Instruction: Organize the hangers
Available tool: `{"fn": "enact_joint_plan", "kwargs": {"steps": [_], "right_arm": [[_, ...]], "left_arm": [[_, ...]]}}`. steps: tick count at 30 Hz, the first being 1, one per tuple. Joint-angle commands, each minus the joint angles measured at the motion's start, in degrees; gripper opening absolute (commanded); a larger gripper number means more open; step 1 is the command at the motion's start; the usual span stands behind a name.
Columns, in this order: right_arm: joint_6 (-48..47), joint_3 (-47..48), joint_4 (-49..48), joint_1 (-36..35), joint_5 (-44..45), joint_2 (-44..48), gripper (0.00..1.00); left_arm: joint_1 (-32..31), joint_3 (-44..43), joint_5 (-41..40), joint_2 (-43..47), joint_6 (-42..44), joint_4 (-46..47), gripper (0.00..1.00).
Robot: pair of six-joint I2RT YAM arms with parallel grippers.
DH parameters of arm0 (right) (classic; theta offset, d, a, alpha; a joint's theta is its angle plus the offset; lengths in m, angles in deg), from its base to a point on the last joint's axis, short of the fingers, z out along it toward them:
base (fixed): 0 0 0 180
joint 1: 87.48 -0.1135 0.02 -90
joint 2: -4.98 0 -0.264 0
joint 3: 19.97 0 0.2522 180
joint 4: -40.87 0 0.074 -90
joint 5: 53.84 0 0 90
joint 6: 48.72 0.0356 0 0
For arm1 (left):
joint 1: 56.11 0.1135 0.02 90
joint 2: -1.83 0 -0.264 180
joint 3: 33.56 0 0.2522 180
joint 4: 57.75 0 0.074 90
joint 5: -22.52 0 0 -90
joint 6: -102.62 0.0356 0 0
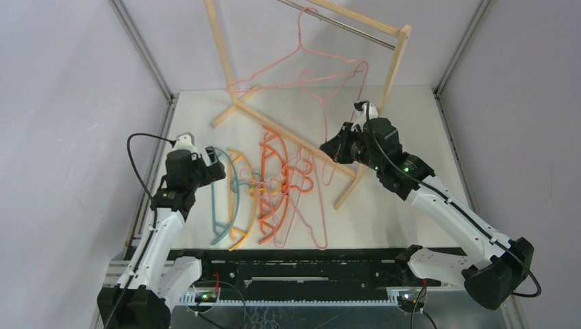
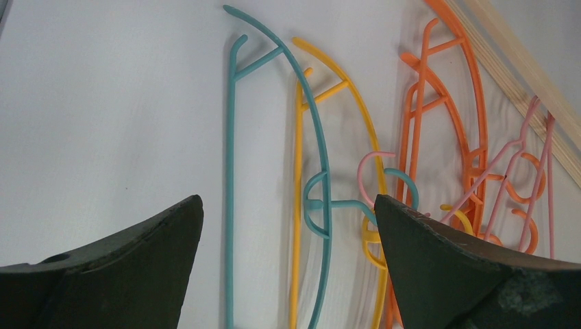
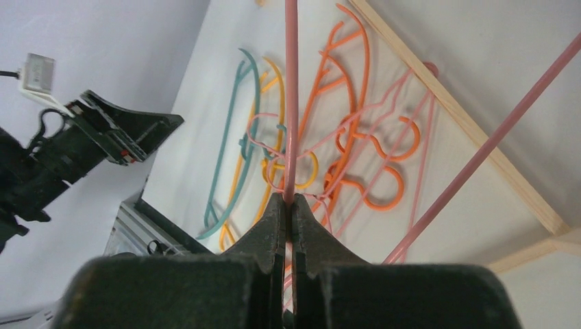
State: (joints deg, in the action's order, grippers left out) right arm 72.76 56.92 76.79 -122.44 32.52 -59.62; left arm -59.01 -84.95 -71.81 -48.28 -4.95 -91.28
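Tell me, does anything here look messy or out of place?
Yes. Only one pink wire hanger hangs on the rack's rod. The teal hanger, yellow hanger and orange hangers lie in a tangled heap on the table, hooks overlapping. The right gripper pinches another pink hanger in mid-air.

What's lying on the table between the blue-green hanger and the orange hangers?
A yellow curved plastic hanger lies between the teal plastic hanger and the orange plastic hangers. It touches the teal one. The left wrist view shows it best.
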Motion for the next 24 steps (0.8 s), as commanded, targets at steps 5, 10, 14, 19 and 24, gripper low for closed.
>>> {"fn": "enact_joint_plan", "kwargs": {"steps": [5, 10, 14, 19, 24], "right_arm": [[1.65, 0.15, -13.14, -0.04, -1.84, 5.24, 0.00], [3.04, 0.17, -15.59, -0.09, -1.86, 7.03, 0.00], [2.76, 0.25, -15.75, -0.11, -0.32, 7.42, 0.00], [3.02, 0.24, -13.74, -0.16, -0.44, 5.67, 0.00], [1.22, 0.07, -12.84, -1.34, 1.46, 3.70, 0.00]], "left_arm": [[-0.30, -2.26, -0.22, 0.01, 0.35, 0.67, 1.00], [-0.36, -2.70, -0.06, -0.82, 0.23, 0.98, 1.00], [-0.33, -2.71, 0.24, -1.32, 0.24, 1.35, 1.00], [-0.30, -2.48, 0.41, -2.00, 0.12, 1.48, 1.00], [-0.34, -2.10, 0.31, -1.84, 0.23, 1.76, 1.00]]}}
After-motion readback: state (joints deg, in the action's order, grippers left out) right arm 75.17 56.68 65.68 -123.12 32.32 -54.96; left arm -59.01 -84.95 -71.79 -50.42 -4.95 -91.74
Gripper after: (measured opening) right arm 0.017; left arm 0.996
